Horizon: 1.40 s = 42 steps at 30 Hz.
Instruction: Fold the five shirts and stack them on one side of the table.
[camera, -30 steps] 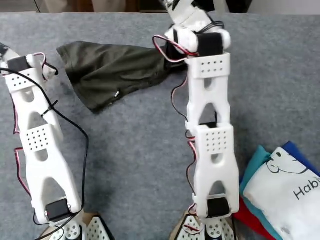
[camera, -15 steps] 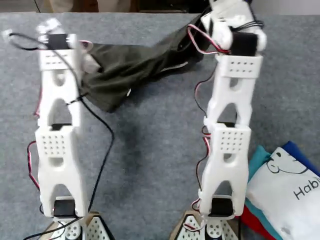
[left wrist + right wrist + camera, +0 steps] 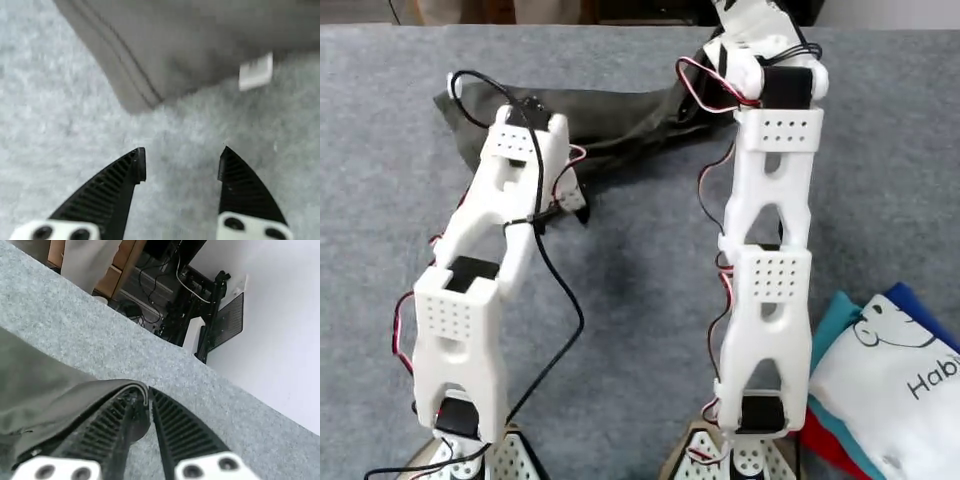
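- The right gripper [image 3: 149, 392] has its fingers pinched narrow on a fold of the dark olive shirt [image 3: 620, 115], at the upper middle of the high view.
- The left gripper [image 3: 182, 162] has its fingers spread wide and holds nothing. It hangs over the grey table [image 3: 620, 320], just short of the shirt's hem and near its white tag [image 3: 256, 71].
- The shirt stretches from upper left to upper middle.
- A stack of folded shirts [image 3: 890, 390] sits at the lower right corner.

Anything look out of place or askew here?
The olive shirt is bunched and twisted, one end pinched in the right gripper. The folded stack sits fanned, its lower layers poking out unevenly.
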Each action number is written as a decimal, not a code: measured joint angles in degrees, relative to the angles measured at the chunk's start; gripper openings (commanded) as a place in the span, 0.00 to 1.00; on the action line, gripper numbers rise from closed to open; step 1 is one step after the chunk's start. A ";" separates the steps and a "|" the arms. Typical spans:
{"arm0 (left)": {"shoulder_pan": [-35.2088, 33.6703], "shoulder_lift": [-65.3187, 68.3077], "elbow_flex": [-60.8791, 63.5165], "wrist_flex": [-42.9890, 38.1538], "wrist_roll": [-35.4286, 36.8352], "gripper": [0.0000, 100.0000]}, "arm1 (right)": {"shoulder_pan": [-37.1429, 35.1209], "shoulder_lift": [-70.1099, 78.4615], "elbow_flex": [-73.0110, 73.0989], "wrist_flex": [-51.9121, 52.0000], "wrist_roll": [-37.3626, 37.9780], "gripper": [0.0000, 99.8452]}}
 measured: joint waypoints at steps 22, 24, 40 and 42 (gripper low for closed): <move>-4.31 6.51 0.97 -13.27 0.44 0.03 | -0.62 0.00 0.00 0.00 0.00 0.00; -4.31 6.51 0.97 -13.27 0.44 0.03 | -0.79 0.00 0.00 0.00 0.00 0.00; -4.48 6.95 -3.69 -3.16 0.35 0.23 | -2.02 0.00 0.00 0.00 0.00 0.00; -4.48 6.95 -4.04 -2.02 0.35 0.23 | -2.02 0.00 0.00 0.00 0.00 0.00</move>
